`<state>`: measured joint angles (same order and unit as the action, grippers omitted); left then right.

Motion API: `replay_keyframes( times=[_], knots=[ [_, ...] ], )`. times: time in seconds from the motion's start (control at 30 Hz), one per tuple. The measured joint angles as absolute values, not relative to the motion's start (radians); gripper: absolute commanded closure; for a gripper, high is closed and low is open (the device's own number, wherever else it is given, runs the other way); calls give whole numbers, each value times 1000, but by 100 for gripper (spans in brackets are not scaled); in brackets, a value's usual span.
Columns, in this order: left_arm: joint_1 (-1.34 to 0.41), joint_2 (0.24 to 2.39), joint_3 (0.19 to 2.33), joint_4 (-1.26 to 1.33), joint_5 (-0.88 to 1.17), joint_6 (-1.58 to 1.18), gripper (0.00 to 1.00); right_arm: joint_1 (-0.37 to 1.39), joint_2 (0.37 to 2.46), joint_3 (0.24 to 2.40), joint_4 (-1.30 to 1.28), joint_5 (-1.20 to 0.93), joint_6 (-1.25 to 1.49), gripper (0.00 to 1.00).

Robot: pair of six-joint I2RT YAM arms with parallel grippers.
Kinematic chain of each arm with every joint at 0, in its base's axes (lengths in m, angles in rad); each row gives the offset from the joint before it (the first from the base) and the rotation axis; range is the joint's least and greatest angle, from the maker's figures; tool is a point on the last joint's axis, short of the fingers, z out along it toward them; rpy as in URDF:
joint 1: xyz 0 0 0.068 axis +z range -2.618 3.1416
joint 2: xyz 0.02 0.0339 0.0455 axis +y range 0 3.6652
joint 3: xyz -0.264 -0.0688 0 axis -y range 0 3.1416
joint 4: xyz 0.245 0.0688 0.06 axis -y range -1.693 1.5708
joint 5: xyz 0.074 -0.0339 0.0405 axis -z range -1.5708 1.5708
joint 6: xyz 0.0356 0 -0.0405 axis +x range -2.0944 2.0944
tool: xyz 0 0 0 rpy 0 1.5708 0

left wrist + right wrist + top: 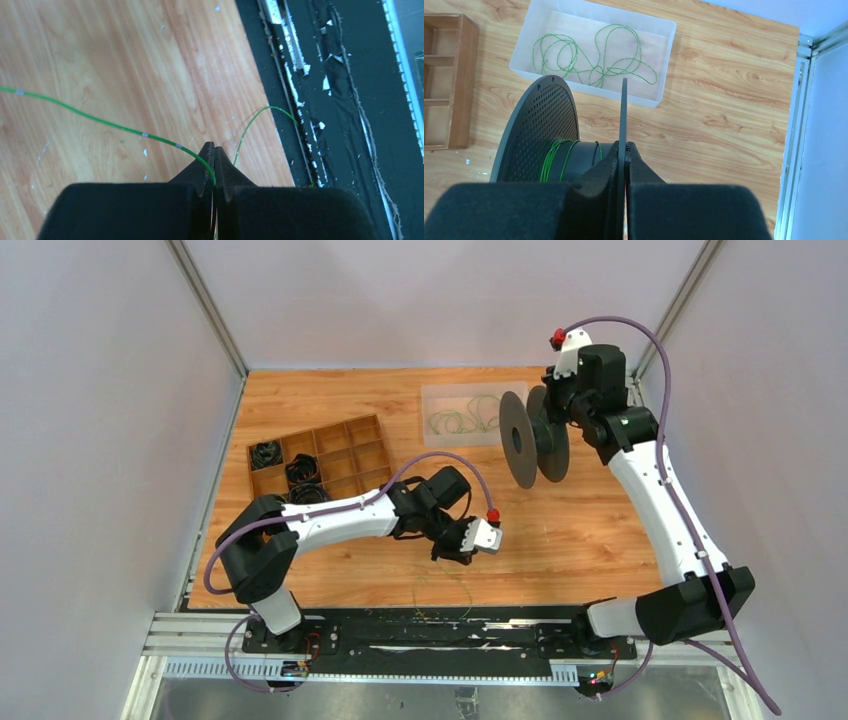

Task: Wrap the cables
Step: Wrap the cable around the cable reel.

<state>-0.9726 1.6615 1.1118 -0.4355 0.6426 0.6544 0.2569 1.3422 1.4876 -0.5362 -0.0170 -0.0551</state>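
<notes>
**Mia:** Where is the cable being held?

**Tom:** One thin green cable (125, 128) is running over the wooden table (100, 60) and going into the tip of the left gripper (214, 148). Its two fingers are pressing tight together on it.

**Mia:** Are more lying around?

**Tom:** Yes. A few green turns (555, 160) are sitting on the black spool (536, 125). More cables (594, 75) are lying in loose loops in the clear tray (667, 62) just behind it.

**Mia:** Who is holding the spool?

**Tom:** The right gripper (625, 150) is squeezing the spool's thin side plate and holding it up in the air.

**Mia:** What could be going wrong?

**Tom:** The cable is very thin. I think it could be slipping out of the left fingers if the arm is pulling hard. Another green bit is curling toward the black rail (350, 150) at the table's edge, and it might be catching there.

**Mia:** And the spool?

**Tom:** It is hanging by one thin plate only. A strong tug could be tipping it, and then the turns could be coming loose. I cannot tell if the held cable is joining those turns.
</notes>
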Motion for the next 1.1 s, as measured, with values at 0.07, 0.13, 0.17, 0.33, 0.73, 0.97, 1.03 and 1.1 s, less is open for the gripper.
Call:
replay_keyframes(
  times=[0.07,0.13,0.17,0.33,0.73,0.97,1.03,1.1],
  knots=[
    [-1002,1662,1127,-446,636,664,100,257,1350,1488,-536,0,-51,99],
    [-1029,1662,1142,-453,624,672,100,257,1352,1487,-536,14,-49,99],
    [-1040,1662,1150,-457,618,677,100,257,1352,1487,-536,20,-49,99],
    [-1083,1661,1208,-482,595,681,100,257,1351,1464,-518,36,-45,99],
    [-1090,1710,1503,-609,568,605,100,257,1336,1373,-432,90,-59,99],
    [-1091,1740,1620,-694,503,583,100,262,1315,1335,-405,103,-80,99],
    [-1091,1741,1654,-714,481,580,100,263,1308,1324,-398,105,-83,99],
    [-1091,1741,1691,-730,458,580,100,266,1303,1313,-390,106,-86,99]
  ],
)
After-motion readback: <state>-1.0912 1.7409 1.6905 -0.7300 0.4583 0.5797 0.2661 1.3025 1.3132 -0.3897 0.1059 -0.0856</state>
